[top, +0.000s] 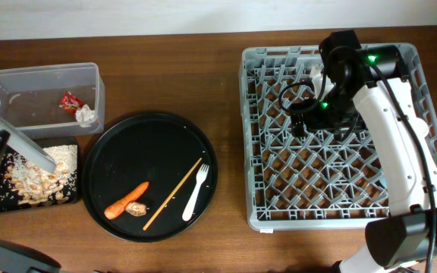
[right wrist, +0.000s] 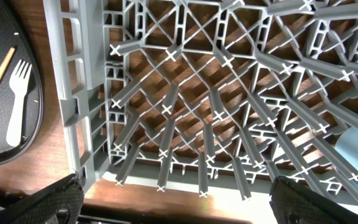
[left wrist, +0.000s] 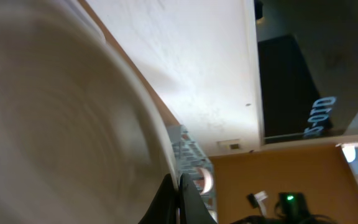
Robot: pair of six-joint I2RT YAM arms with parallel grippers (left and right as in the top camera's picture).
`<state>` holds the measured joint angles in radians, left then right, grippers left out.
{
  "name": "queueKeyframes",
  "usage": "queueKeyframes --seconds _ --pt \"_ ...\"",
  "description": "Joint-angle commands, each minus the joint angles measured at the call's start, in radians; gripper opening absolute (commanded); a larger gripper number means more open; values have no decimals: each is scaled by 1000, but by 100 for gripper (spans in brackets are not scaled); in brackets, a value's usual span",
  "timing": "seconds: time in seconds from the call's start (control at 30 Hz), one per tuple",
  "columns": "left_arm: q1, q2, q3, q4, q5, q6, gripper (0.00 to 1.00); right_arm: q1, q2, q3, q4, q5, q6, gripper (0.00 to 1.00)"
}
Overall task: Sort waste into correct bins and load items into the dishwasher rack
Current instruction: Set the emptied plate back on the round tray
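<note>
Wrapper (top: 71, 101) and paper wad (top: 86, 115) binned, scraps (top: 33, 182) in the black tray (top: 73, 199) beneath the left gripper (left wrist: 178, 196) pinching the tilted plate (left wrist: 55, 124) — carrot (top: 125, 199), fork (top: 196, 193), stick (top: 174, 193) are left, right gripper (right wrist: 185, 196) wide open, empty, over the rack (right wrist: 73, 93).

The rack (top: 246, 136) is grey, carrot (top: 125, 200) orange, fork (top: 196, 192) white.

1. Tub (top: 21, 73) far left, holding wrapper (top: 70, 101) and wad (top: 86, 115)
2. Flat tray (top: 73, 199) in front of it, holding scraps (top: 36, 180), plate (top: 20, 142) above
3. Round tray (top: 146, 148) mid-table: carrot (top: 125, 201), stick (top: 173, 194), fork (top: 196, 192), left to right
4. Rack (top: 279, 189) at right
</note>
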<state>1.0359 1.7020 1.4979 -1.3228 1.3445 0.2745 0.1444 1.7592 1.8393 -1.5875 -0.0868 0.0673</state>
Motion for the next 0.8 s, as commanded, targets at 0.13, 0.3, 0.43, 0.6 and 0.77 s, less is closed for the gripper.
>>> queueKeyframes --seconds 0.13,0.3,0.43,0.6,0.77 --pt "-11 15 8 -14 0 80 0 -1 4 -4 -2 13 -8 99" --pt "-203 -68 10 -19 -123 83 0 -1 4 -4 -3 13 -8 99" --pt "-592 -174 10 -21 -463 16 0 -1 4 -4 -2 13 -8 99" --pt "-983 -152 8 9 -900 -166 0 -1 4 -4 -2 13 -8 99" --pt "-1281 -65 8 18 -1204 -350 0 -1 4 -4 -2 13 -8 99"
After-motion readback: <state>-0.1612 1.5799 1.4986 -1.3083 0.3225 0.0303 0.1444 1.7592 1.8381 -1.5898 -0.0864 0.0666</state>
